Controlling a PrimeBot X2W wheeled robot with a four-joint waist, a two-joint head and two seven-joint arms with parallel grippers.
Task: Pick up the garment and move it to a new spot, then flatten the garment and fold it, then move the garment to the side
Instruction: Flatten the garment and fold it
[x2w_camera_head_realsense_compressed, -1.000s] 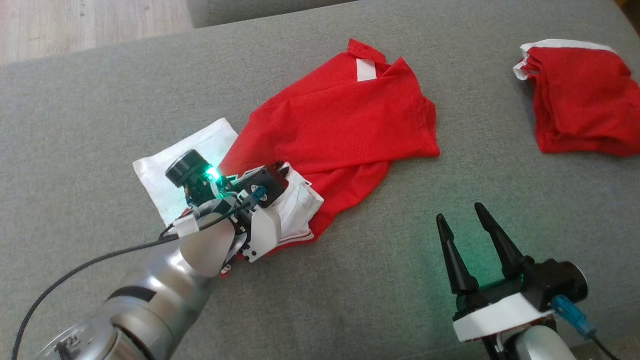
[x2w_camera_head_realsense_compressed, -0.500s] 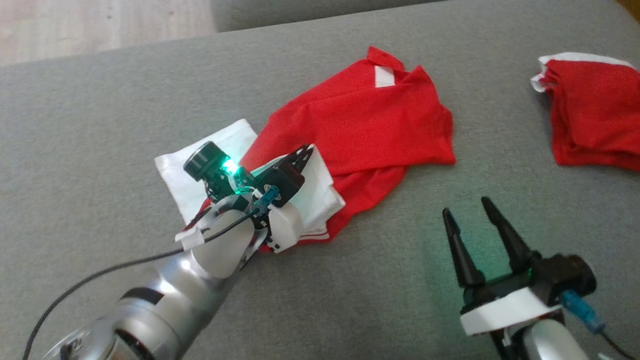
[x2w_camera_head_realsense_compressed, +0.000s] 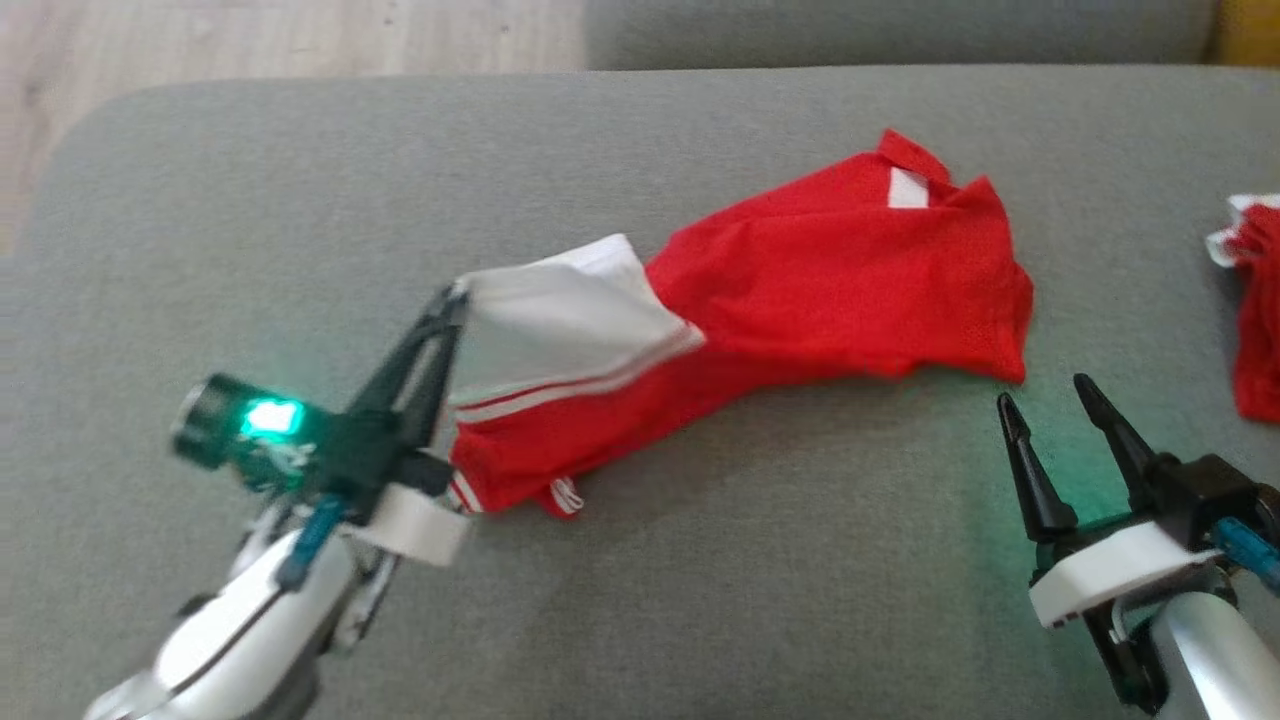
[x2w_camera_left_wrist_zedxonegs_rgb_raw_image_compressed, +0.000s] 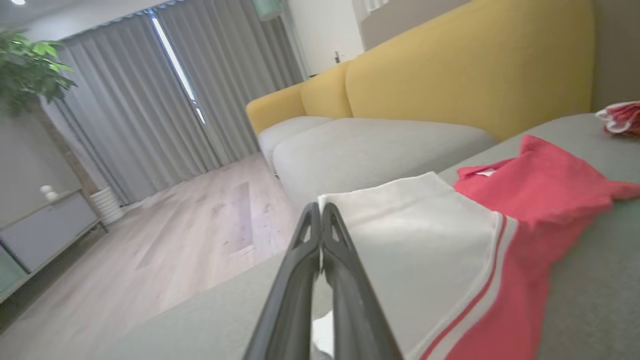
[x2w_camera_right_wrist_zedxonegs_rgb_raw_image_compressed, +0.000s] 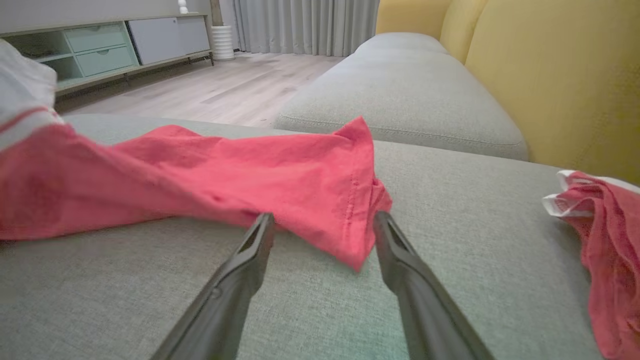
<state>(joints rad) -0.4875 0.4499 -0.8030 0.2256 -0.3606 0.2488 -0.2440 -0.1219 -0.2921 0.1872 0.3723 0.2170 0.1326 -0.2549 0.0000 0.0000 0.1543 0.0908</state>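
Red mesh with a white panel, the garment (x2w_camera_head_realsense_compressed: 830, 290) lies stretched across the middle of the grey cushion (x2w_camera_head_realsense_compressed: 700, 620). Its collar end points toward the far right, and its white end is lifted off the surface toward the cushion's left edge. The left gripper (x2w_camera_head_realsense_compressed: 455, 298) is clenched on the corner of that white panel. The head view blurs this grip, but the left wrist view shows it plainly: the two dark fingers meet at their tips with the cloth's corner pinched there. The right gripper (x2w_camera_head_realsense_compressed: 1045, 392) is released and holds nothing, poised over the cushion's near right part just short of the red hem. In the right wrist view a corner of that hem hangs between its spread fingers, though whether it touches them cannot be told. A second red-and-white garment (x2w_camera_head_realsense_compressed: 1258, 330) lies folded at the cushion's right edge. The left wrist view also shows a yellow backrest (x2w_camera_left_wrist_zedxonegs_rgb_raw_image_compressed: 450, 65), wooden floor (x2w_camera_left_wrist_zedxonegs_rgb_raw_image_compressed: 200, 215) and grey curtains (x2w_camera_left_wrist_zedxonegs_rgb_raw_image_compressed: 150, 100).
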